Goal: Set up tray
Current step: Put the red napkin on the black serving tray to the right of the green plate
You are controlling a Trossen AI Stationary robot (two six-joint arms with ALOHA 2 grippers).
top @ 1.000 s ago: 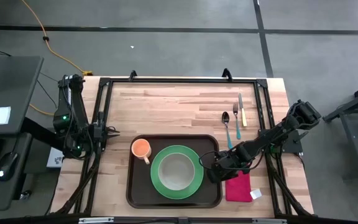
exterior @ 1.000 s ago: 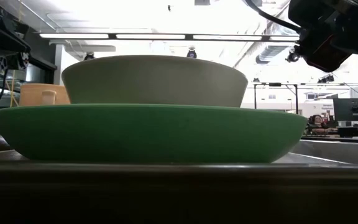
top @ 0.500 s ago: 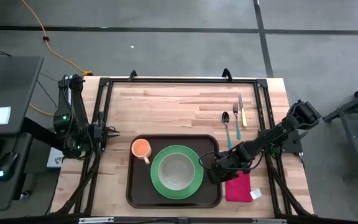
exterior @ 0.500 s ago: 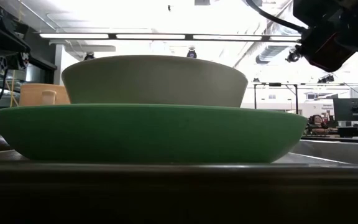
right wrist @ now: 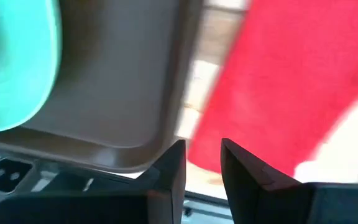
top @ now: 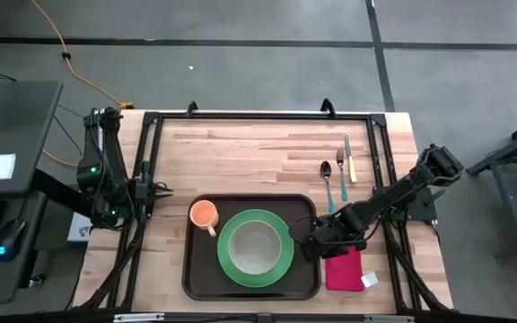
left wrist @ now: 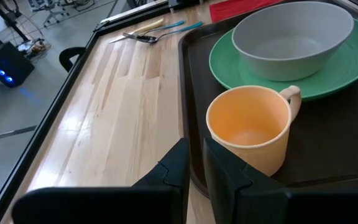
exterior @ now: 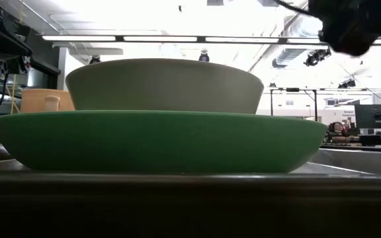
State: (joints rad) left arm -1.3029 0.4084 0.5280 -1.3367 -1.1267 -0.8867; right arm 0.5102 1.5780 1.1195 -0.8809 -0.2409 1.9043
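Observation:
The dark brown tray [top: 194,269] lies at the table's near middle. On it rests a green plate [top: 227,260] carrying a grey bowl [top: 256,245], and an orange cup [top: 204,214] stands on the tray's far left corner. A red napkin [top: 345,267] lies flat on the table beside the tray's right rim. My right gripper [top: 304,244] hovers above that rim [right wrist: 166,124], between plate and napkin [right wrist: 291,81], its fingers a little apart and empty. My left gripper [top: 157,190] waits at the table's left edge, with a narrow gap [left wrist: 194,155] between its fingers and nothing in it.
A spoon [top: 328,182], a fork [top: 340,172] and a knife [top: 351,160] lie side by side on the wood at the far right. A black frame [top: 258,115] runs around the tabletop. Bare wood lies beyond the tray's far rim.
My right gripper has risen above the tray's right rim; in the low view it has climbed toward the top of the picture. Tray, plate, bowl, cup and napkin lie as before.

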